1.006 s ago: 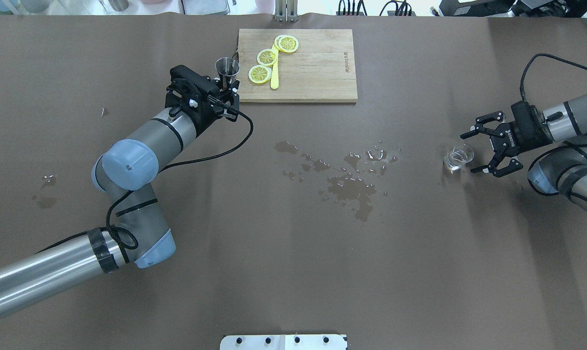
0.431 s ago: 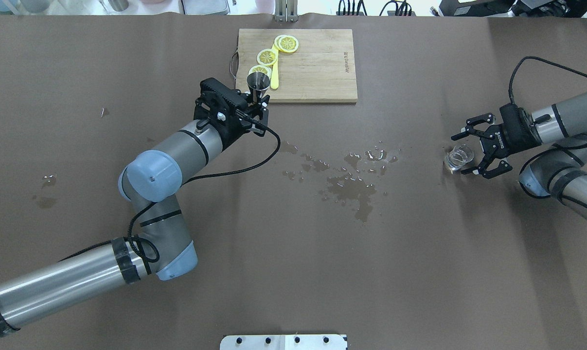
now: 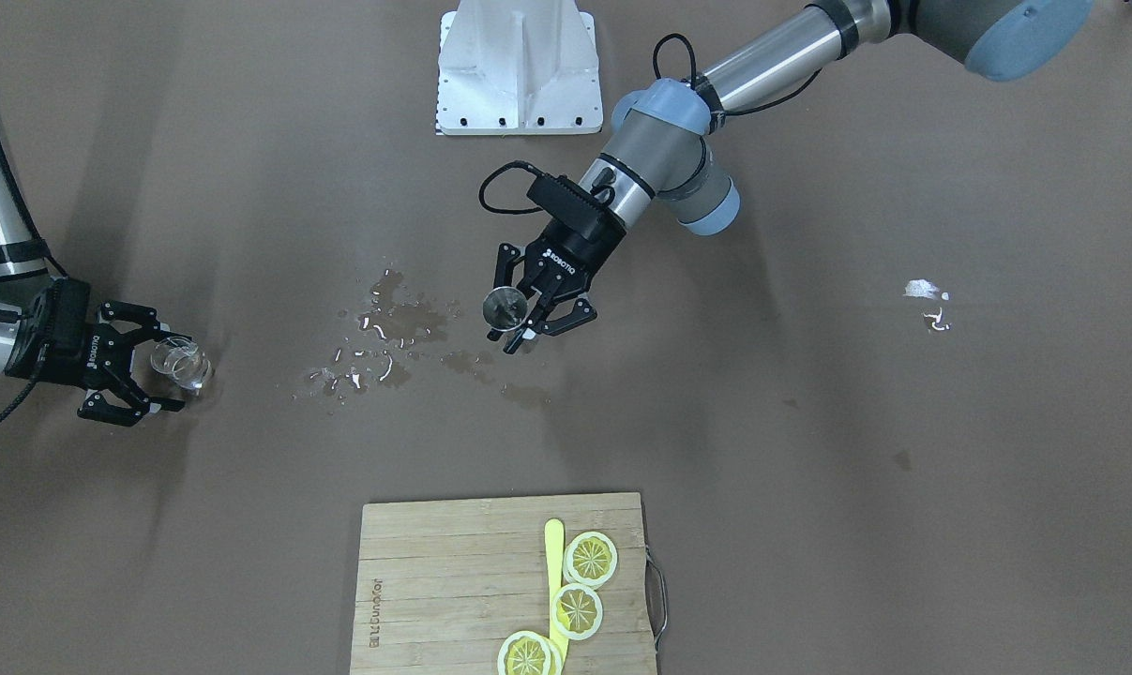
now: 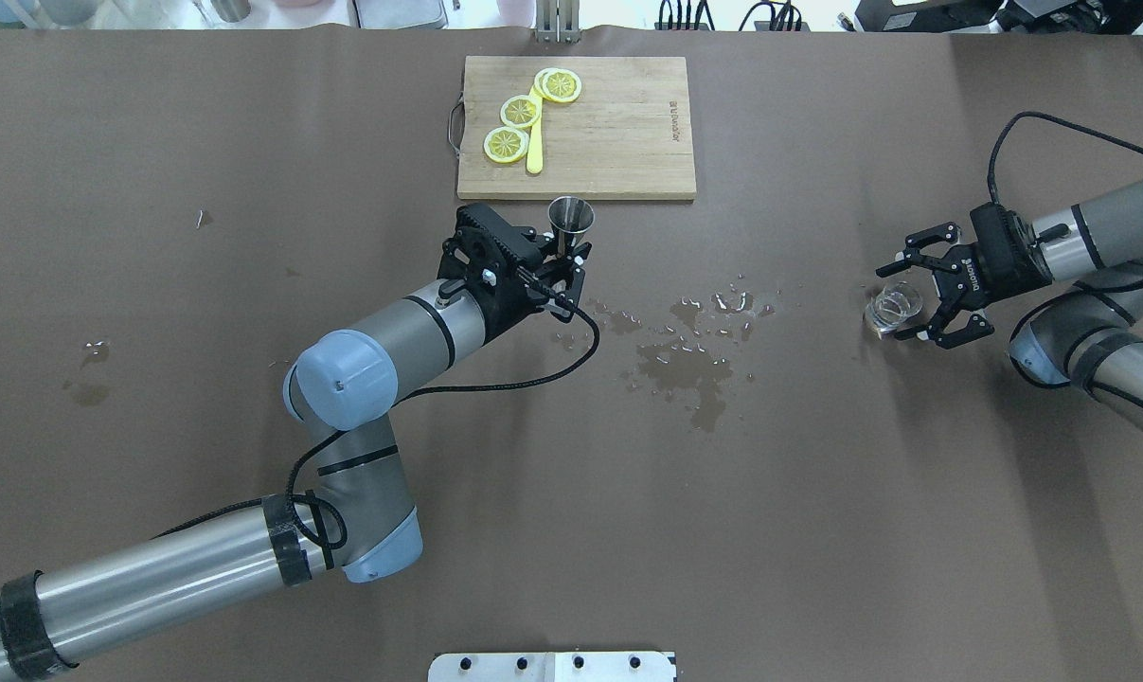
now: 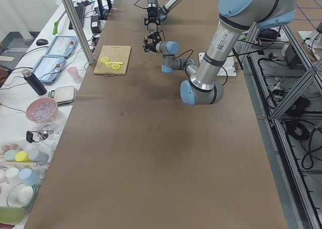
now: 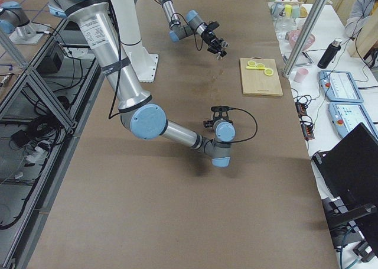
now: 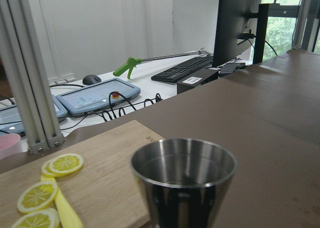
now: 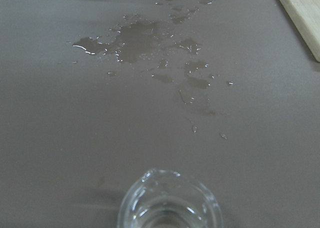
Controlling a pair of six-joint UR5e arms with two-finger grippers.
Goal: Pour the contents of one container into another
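The left end effector (image 4: 568, 258) holds the jigger (image 4: 570, 218), its fingers closed narrow on the lower cone. The jigger is upright, dark mouth up, and sits over the bare surface (image 4: 817, 530) just on the robot's side of the board (image 4: 618, 142). In the front-facing view the jigger (image 3: 505, 307) hangs beside the near edge of the puddle (image 3: 397, 323), with the end effector (image 3: 531, 323) angled down toward it. The left wrist view shows the jigger (image 7: 184, 180) filling the lower middle, rim level, with the board (image 7: 107, 180) and lemon slices (image 7: 62, 164) behind it.

Well apart, toward the robot's right end of the surface, the cup (image 4: 889, 309) stands upright on its base. The right end effector (image 4: 902, 303) is spread wide, one finger on each side of the cup; whether either finger touches the glass cannot be told. In the front-facing view the cup (image 3: 185, 364) lies between the tips of that end effector (image 3: 164, 370). The right wrist view shows the cup's rim (image 8: 170, 200) at the bottom edge and the puddle (image 8: 140, 40) beyond it.

The puddle (image 4: 687, 365) and scattered drops lie between jigger and cup. Four lemon slices (image 4: 520, 111) sit on the board's left part.
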